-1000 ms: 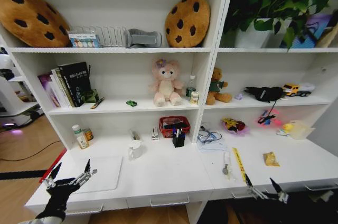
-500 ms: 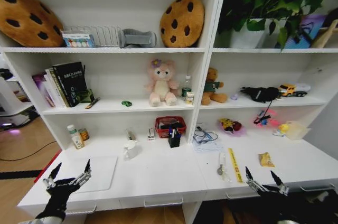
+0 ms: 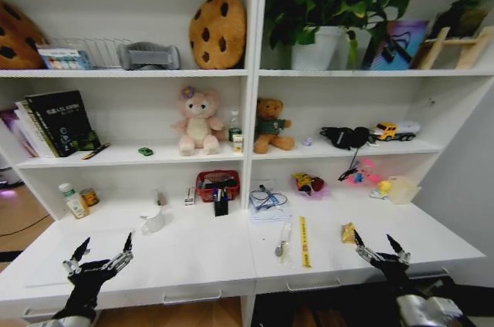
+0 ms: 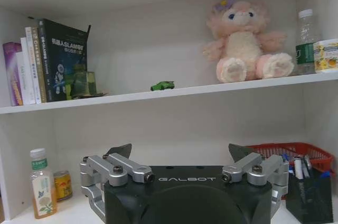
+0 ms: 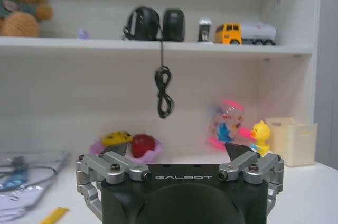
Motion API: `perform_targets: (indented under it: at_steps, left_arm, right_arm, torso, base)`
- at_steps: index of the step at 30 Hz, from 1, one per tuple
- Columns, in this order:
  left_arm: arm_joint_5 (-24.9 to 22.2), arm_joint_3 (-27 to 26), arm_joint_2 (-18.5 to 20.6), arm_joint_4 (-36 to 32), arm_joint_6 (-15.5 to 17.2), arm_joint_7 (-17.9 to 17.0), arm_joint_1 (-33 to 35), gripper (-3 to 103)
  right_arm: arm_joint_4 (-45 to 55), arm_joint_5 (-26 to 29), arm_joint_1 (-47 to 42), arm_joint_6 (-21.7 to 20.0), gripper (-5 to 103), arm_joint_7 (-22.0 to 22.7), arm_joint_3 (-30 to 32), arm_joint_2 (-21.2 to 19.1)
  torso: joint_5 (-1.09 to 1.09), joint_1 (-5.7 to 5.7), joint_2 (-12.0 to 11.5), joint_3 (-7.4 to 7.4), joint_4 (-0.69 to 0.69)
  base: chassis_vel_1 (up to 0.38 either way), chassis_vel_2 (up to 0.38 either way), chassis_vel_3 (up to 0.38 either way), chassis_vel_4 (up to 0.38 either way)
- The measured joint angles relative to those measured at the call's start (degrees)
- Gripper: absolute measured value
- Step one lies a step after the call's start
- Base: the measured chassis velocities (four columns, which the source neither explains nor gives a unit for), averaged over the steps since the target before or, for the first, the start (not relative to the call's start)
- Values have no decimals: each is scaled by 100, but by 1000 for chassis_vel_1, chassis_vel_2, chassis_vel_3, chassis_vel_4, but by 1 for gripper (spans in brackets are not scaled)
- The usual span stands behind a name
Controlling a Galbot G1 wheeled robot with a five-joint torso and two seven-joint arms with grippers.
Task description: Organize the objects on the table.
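table [image 3: 193, 261] clutter untouched; left gripper [image 3: 100, 256] and right gripper [image 3: 380, 247], marked "galbot", jaws spread.

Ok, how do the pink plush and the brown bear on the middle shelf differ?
The pink plush is pale pink with a purple flower on its head; the brown bear is tan-brown and wears a dark green top. The pink plush looks bigger than the bear. The plush sits left of the shelf divider, the bear right of it. Both sit upright, facing out.
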Motion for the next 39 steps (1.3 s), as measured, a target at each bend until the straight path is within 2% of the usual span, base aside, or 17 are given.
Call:
perform_targets:
  at_steps: [1,2,4,6,8,10,15,21,25,31,37,39]
  left_arm:
    - [0,0,0,0,0,1,-1,100]
    - [0,0,2,0,0,2,-1,100]
    - [0,0,2,0,0,1,-1,100]
    - [0,-2,2,0,0,0,-1,100]
    - [0,-2,2,1,0,0,-1,100]
    - [0,-2,2,0,0,0,-1,100]
    - [0,-2,2,0,0,0,-1,100]
    - [0,-1,2,0,0,0,-1,100]
    - [0,-1,2,1,0,0,-1,100]
    - [0,-1,2,0,0,0,-1,100]
    - [0,-1,2,0,0,-1,-1,100]
    - [0,-1,2,0,0,0,0,100]
  right_arm:
    - [-166,160,162,-269,100,-129,11,-189]
    - [-350,332,328,-531,100,-288,-7,-384]
    - [-482,447,452,-689,100,-429,-63,-525]
    - [-741,686,688,-868,100,-709,-212,-766]
    - [-829,762,767,-945,100,-785,-268,-829]
    - [-1138,837,1032,-1159,100,-937,-453,-944]
    - [-1354,766,1262,-1443,100,-848,-566,-974]
    - [-1612,527,1427,-1520,101,-810,-726,-1031]
    - [-1901,383,1649,-1522,93,-834,-974,-1096]
    - [-2095,263,1963,-1537,87,-862,-1368,-1121]
    - [-2028,88,2113,-1570,76,-854,-1592,-1036]
    - [-2041,117,2118,-1574,66,-872,-1603,-1045]
  torso:
    - [-8,0,1,-1,-5]
    - [-6,1,0,0,-12]
    - [-1,2,-1,1,-6]
    - [-9,2,0,0,0]
    - [-11,1,1,0,1]
    - [-1,1,0,0,-1]
    - [-3,0,1,0,-5]
    - [-4,0,1,0,-5]
    - [-5,0,1,0,-4]
    - [-5,1,1,0,-3]
    - [-5,0,1,0,-2]
    - [-5,1,1,0,-3]
  base:
    - [-4,-97,66,-17]
    - [0,0,0,0]
    - [-6,-5,-14,-32]
    - [29,64,-25,-66]
    - [42,73,-22,-59]
    - [55,49,-44,-46]
    - [11,6,-10,-8]
    - [0,0,0,0]
    - [0,0,0,0]
    - [0,0,0,0]
    - [0,0,0,0]
    - [0,0,0,0]
